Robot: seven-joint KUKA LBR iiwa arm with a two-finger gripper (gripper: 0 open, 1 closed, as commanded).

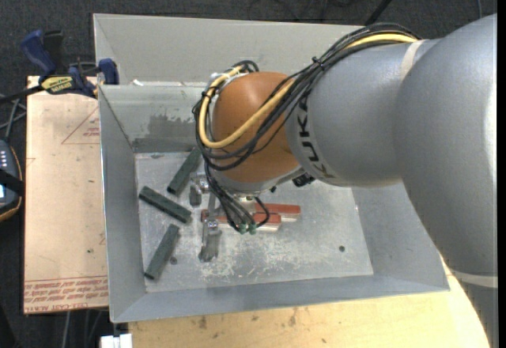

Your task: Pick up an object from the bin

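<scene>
Low in the left half of the bin (316, 255), under the arm's orange cover (245, 129), the tool (209, 240) is hanging close to the grey floor. I cannot tell whether it is released, clenched or grasping anything, since the cover and its cables (237, 216) are hiding most of it. A red flat piece (283, 212) is lying under the tool and out to its right, partly tucked under the cover, and looks like the nearest candidate. A dark grey bar (162, 251) is lying near the tool on its left, toward the front corner. A second bar (165, 205) is lying across the floor further up the left side. A third bar (183, 172) is pointing toward the back wall, and a small grey piece (196, 196) is sitting between these and the tool. The tool seems to be standing over the left end of the red piece, so closing here may catch it. Pressing lower risks jamming it against the metal. The red piece looks thin and is lying flat, so a grab slightly off its edge may only be pushing it away or letting it slip out on the lift.
</scene>
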